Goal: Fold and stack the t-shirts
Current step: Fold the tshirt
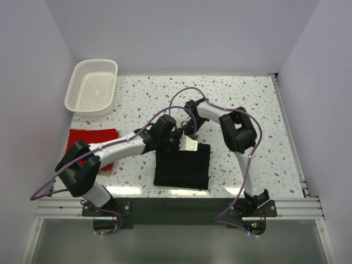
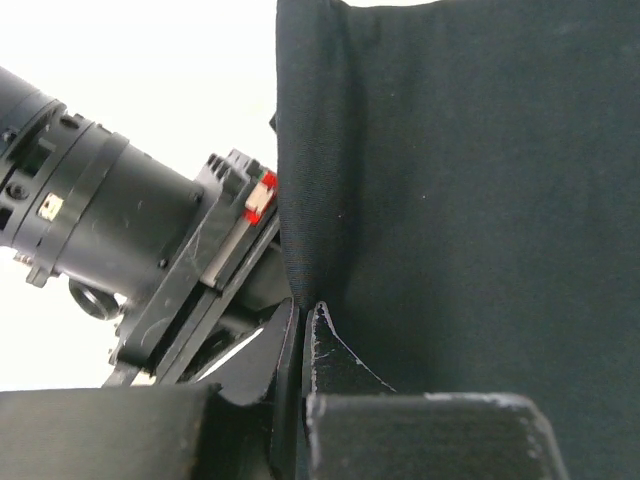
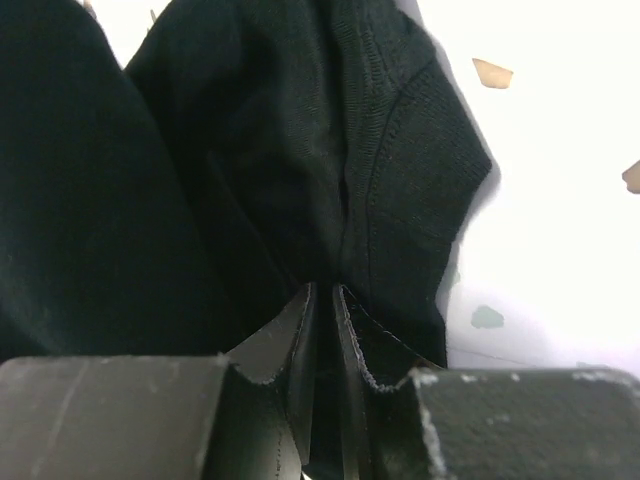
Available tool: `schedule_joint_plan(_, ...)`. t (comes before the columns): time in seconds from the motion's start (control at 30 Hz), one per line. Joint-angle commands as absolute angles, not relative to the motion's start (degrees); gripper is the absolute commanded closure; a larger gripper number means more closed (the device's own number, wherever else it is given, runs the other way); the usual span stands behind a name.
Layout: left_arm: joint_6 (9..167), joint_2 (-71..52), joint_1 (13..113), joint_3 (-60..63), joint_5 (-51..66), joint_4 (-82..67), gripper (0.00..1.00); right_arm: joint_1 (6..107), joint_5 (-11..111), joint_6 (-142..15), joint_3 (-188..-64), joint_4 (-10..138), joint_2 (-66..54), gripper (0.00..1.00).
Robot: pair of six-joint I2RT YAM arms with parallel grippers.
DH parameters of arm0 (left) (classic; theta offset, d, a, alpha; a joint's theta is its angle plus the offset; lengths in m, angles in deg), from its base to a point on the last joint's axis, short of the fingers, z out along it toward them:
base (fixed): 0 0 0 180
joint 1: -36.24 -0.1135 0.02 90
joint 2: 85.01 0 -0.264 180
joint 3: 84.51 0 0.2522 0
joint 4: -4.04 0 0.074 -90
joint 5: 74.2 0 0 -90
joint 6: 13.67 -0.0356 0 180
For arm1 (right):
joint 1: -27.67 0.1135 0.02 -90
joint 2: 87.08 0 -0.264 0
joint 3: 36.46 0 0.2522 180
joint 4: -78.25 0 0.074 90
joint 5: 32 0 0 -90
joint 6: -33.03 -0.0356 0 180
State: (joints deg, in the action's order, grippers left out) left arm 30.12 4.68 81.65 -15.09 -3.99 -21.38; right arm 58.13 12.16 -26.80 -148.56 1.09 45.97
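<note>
The black t-shirt (image 1: 182,166) lies as a folded rectangle on the table in front of the arms. Both grippers meet at its far edge. My left gripper (image 1: 170,137) is shut on a fold of the black cloth (image 2: 450,200), which runs up between its fingers (image 2: 303,312). Beside it, my right gripper (image 1: 190,135) is shut on a hemmed edge of the same shirt (image 3: 400,180), pinched between its fingers (image 3: 325,292). The red t-shirt (image 1: 91,140) lies folded at the left, partly hidden under the left arm.
A white lattice basket (image 1: 92,87) stands at the back left corner. The speckled table (image 1: 247,99) runs to white walls at the back and sides. The two arms cross close together over the table's middle.
</note>
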Motion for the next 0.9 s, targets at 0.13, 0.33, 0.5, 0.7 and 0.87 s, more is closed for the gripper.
schedule_joint_plan(0.13,25.9,3.0,81.8,-16.9,-0.1,-8.1,1.00,57.9,14.5,-21.8,-149.6,0.7,48.2,0.82)
schedule_joint_plan(0.33,24.2,3.9,81.8,-17.8,-0.1,-4.0,1.00,58.0,14.3,-21.4,-149.8,0.4,48.2,0.82)
schedule_joint_plan(0.5,23.9,3.8,82.0,-17.0,-3.7,-5.1,1.00,57.8,13.9,-20.9,-151.1,-0.4,48.9,0.82)
schedule_joint_plan(0.7,21.9,2.4,82.9,-18.3,-7.1,-7.8,1.00,57.2,13.5,-20.0,-153.3,-2.8,49.6,0.80)
schedule_joint_plan(0.87,22.6,3.4,83.0,-20.2,-3.5,-5.0,0.89,57.3,13.9,-19.4,-153.8,-5.2,46.3,0.62)
